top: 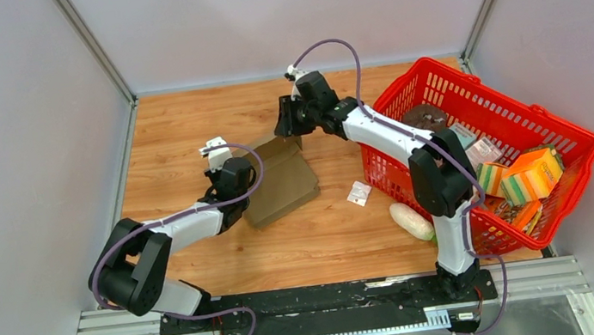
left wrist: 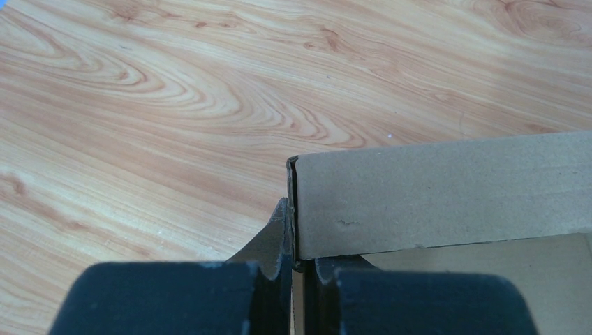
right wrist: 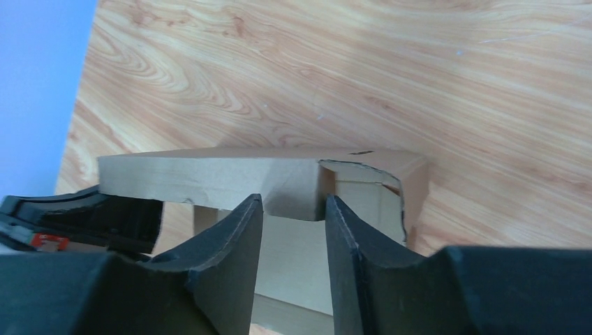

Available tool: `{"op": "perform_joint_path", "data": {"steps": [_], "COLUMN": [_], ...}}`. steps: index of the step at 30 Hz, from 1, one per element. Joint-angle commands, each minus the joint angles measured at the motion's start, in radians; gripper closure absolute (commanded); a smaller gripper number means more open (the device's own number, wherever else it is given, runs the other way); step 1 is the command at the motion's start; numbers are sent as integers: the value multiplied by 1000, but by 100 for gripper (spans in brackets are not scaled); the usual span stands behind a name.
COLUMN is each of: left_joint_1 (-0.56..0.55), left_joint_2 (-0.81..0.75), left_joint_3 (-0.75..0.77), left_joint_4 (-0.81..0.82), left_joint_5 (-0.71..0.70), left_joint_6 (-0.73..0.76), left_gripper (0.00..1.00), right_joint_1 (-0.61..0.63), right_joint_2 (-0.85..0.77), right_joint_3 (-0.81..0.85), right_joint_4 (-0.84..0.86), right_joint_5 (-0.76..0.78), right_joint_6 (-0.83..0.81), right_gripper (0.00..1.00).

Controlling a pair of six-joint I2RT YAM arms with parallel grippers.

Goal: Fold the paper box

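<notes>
Top view: plain brown cardboard paper box, partly formed, lies on the wooden table between both sets of jaws. The left gripper is at its left edge, the right gripper at its far edge.

Left wrist: jaws nearly closed, pinching a raised side wall at its corner.

Right wrist: jaws moderately parted, clamping nothing. A curved-cut flap stands just beyond the tips.

Judgement: mid-fold, walls going up. Next, the right jaws should press or take that flap while the left anchors.
</notes>
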State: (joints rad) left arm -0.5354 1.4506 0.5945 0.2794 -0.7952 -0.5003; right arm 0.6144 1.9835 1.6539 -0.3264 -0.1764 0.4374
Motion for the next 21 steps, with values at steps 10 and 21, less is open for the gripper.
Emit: {"op": "perform_joint_path", "data": {"steps": [10, 21], "left_joint_1": [2, 3], "left_joint_2": [-25, -101], "left_joint_3": [19, -36], "left_joint_4": [-26, -14], "left_joint_5": [-4, -21], "left_joint_6": [-18, -67], "left_gripper": [100, 100], "right_joint_1": [-31, -41], "right_joint_2": [15, -3], "right_joint_3": [-29, -55], "right_joint_4": [159, 178], "right_joint_5": [-138, -98], "right_joint_6": [138, 110], "right_gripper": [87, 100]}}
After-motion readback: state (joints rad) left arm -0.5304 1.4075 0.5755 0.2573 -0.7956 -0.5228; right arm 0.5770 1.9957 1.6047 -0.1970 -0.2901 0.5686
